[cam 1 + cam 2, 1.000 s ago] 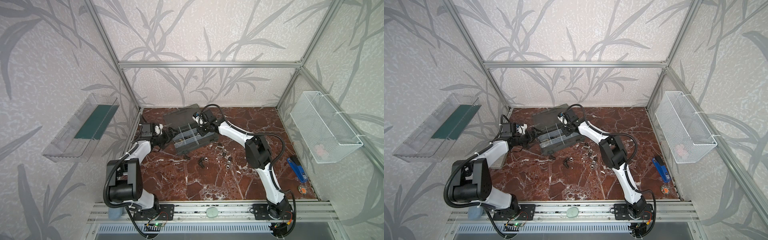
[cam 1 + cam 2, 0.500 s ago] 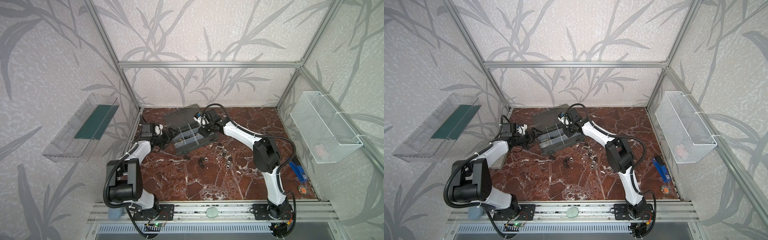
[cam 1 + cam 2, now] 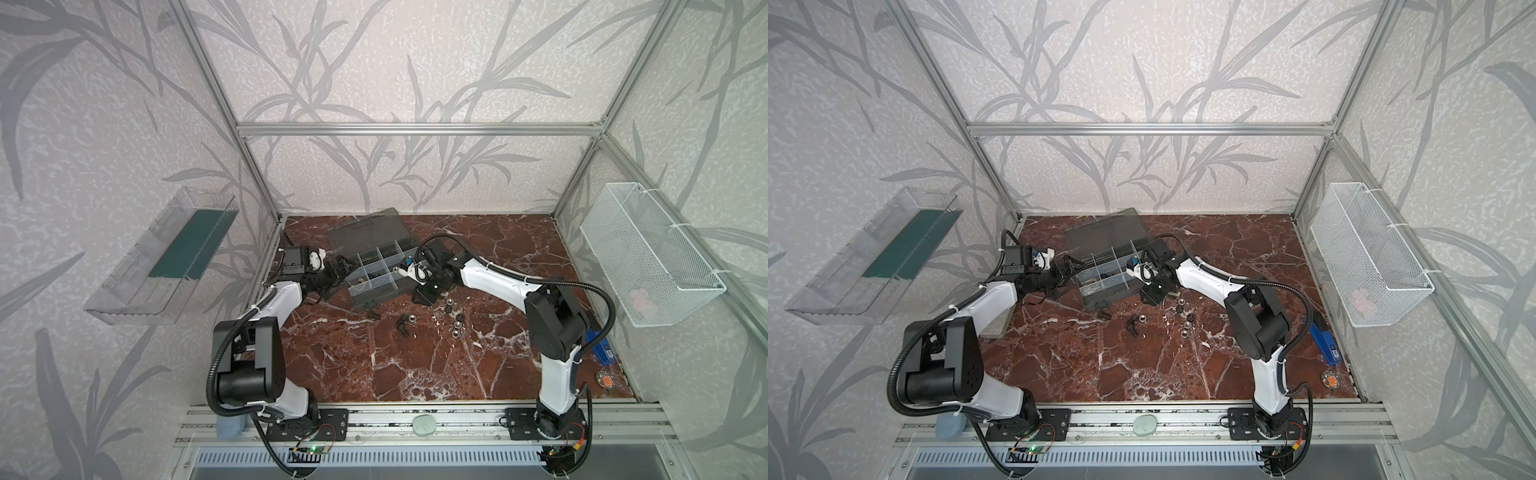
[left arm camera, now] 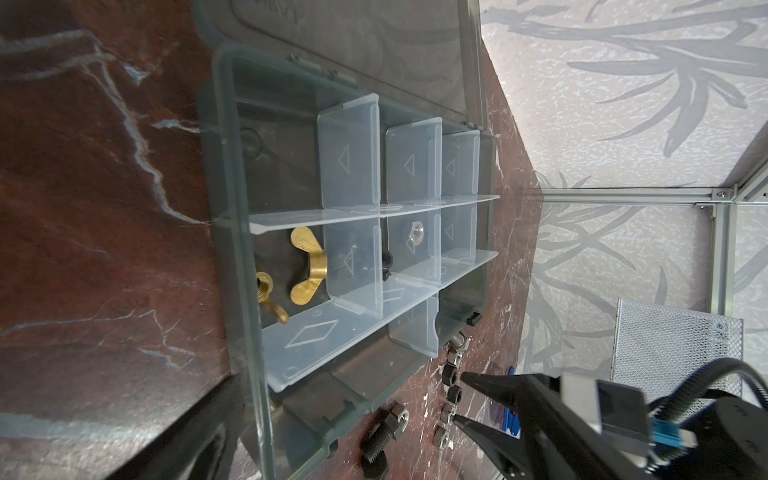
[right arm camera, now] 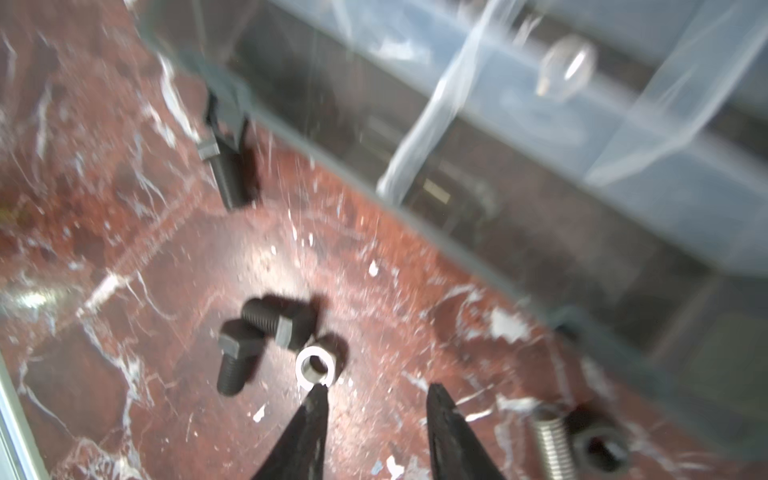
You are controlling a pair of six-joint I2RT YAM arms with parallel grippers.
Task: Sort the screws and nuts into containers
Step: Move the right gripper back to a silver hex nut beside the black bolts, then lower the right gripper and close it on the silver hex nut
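- Loose black screws [image 3: 402, 328] and nuts [image 3: 457, 325] lie on the marble floor [image 3: 415, 374], in front of the organizer case [image 3: 374, 293].
- Right gripper [image 5: 376, 390] hangs over them, fingers apart and empty, one tip just beside a silver nut [image 5: 314, 365].
- Left gripper [image 3: 343, 272] sits at the case's left end, fingers spread wide.
- Cells [image 4: 282, 174] hold brass wing nuts [image 4: 307, 266] and a hex nut [image 4: 417, 232]; the lid [image 3: 365, 230] lies open behind.
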